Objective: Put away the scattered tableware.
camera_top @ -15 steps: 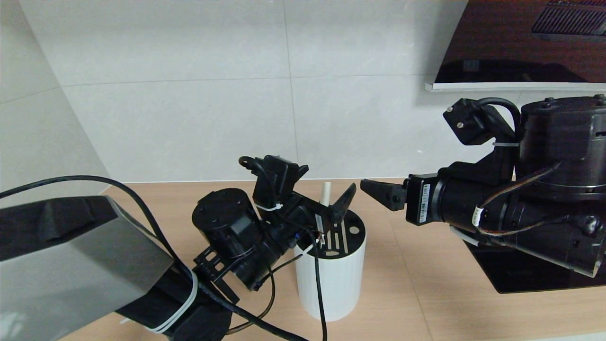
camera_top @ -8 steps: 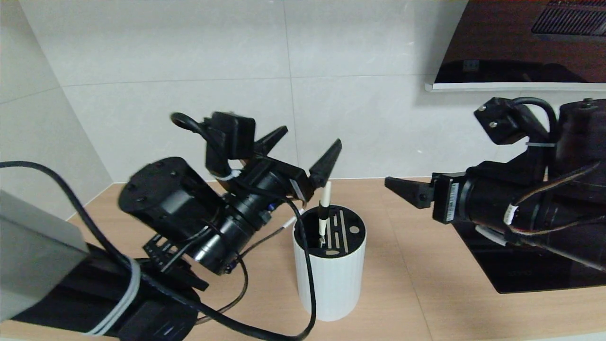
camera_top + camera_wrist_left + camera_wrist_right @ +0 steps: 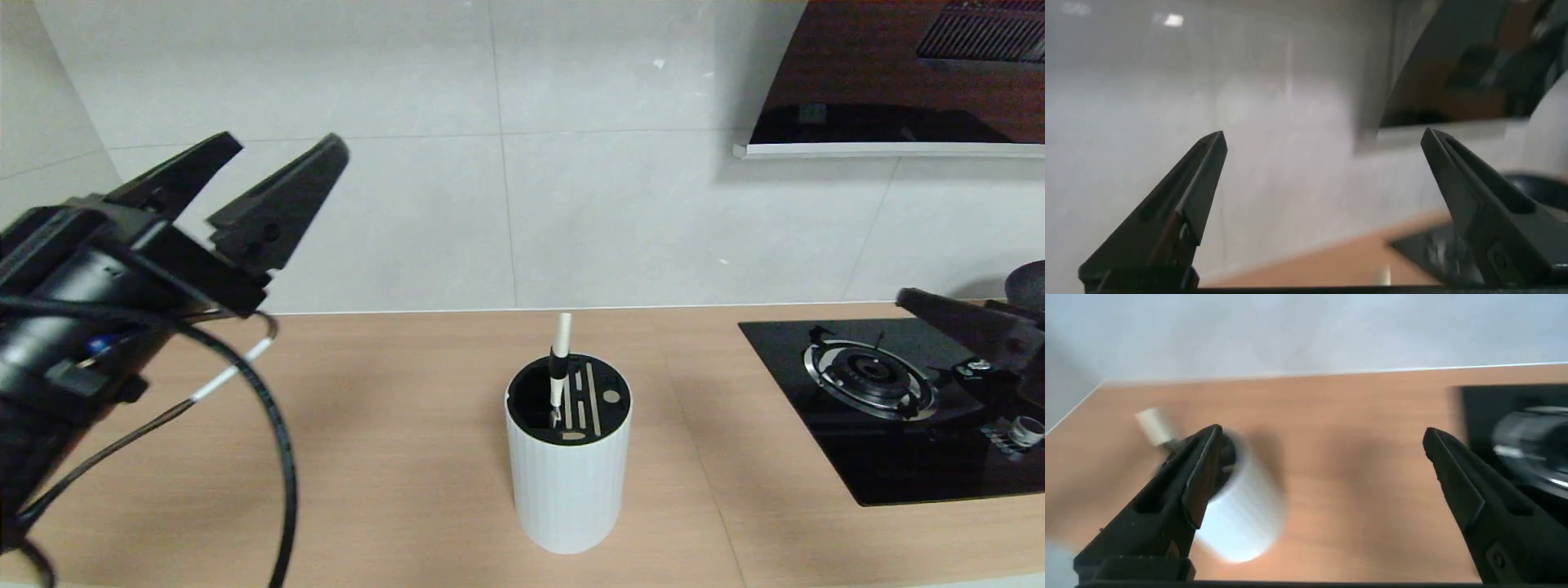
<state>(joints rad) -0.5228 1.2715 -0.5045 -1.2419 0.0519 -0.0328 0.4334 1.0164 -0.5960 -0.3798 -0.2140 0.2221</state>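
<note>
Head view: you see the left gripper (image 3: 286, 147) raised at the left of the scene, in front of the tiled wall (image 3: 653, 220), with its two black fingers spread and released. The white ribbed holder (image 3: 569, 474) stands upright on the wooden counter (image 3: 392, 457) near the middle, well apart from both grippers. A utensil (image 3: 560, 347) with a white handle and a dark band stands almost upright in a slot on the left side of the holder's black slotted top. At the right a black cooktop (image 3: 898, 465) is set into the counter, with one round burner (image 3: 867, 369) and a dark range hood (image 3: 882, 73) on the wall above it. The right gripper (image 3: 967, 327) juts in from the right edge over the cooktop. Left wrist view: the left gripper (image 3: 1323, 135) shows both fingers wide apart against the pale wall, with a strip of counter and the cooktop's corner blurred far beyond. Right wrist view: the right gripper (image 3: 1321, 433) likewise has its fingers parted and released above the counter. The holder (image 3: 1249, 514) lies just behind one finger with the utensil's handle (image 3: 1151, 421) rising from it, and the cooktop (image 3: 1523, 429) lies by the other finger.
</note>
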